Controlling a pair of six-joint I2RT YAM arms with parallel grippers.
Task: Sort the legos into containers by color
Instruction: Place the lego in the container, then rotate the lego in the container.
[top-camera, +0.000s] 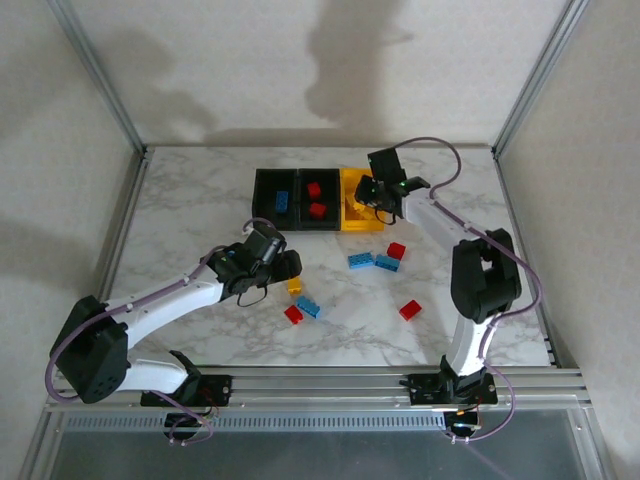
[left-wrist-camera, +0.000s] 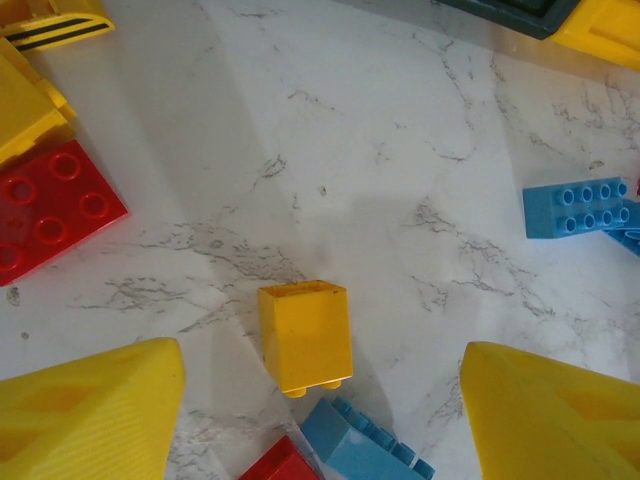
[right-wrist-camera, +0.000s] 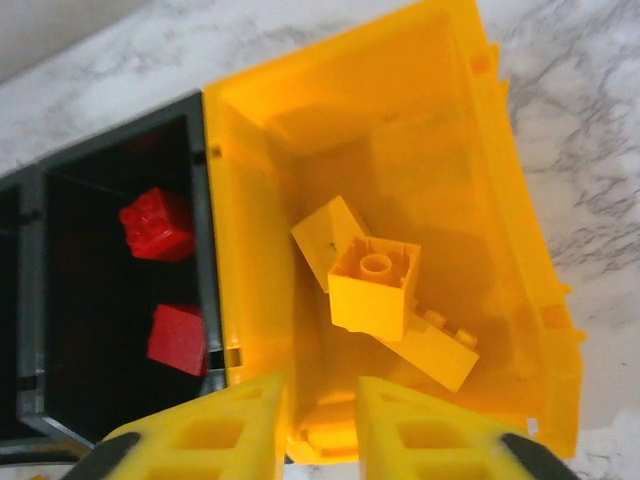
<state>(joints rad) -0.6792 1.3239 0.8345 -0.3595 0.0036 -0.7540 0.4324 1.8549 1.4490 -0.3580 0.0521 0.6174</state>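
Marble counter (top-camera: 190, 200) with three joined bins (top-camera: 257, 198) and loose red and blue bricks (top-camera: 362, 261).
The right claw (right-wrist-camera: 320, 410) hangs clenched and empty above the yellow bin (right-wrist-camera: 500, 180), which holds yellow legos (right-wrist-camera: 375, 290). The left claw (left-wrist-camera: 320, 375) is released, its fingers spread either side of a yellow brick (left-wrist-camera: 305, 335).

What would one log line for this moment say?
left gripper: open over yellow brick | right gripper: shut above yellow bin | black bin: two red bricks

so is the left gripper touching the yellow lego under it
Apart. Left wrist view: bare marble shows on both sides between the yellow lego and the fingers of the open left gripper.
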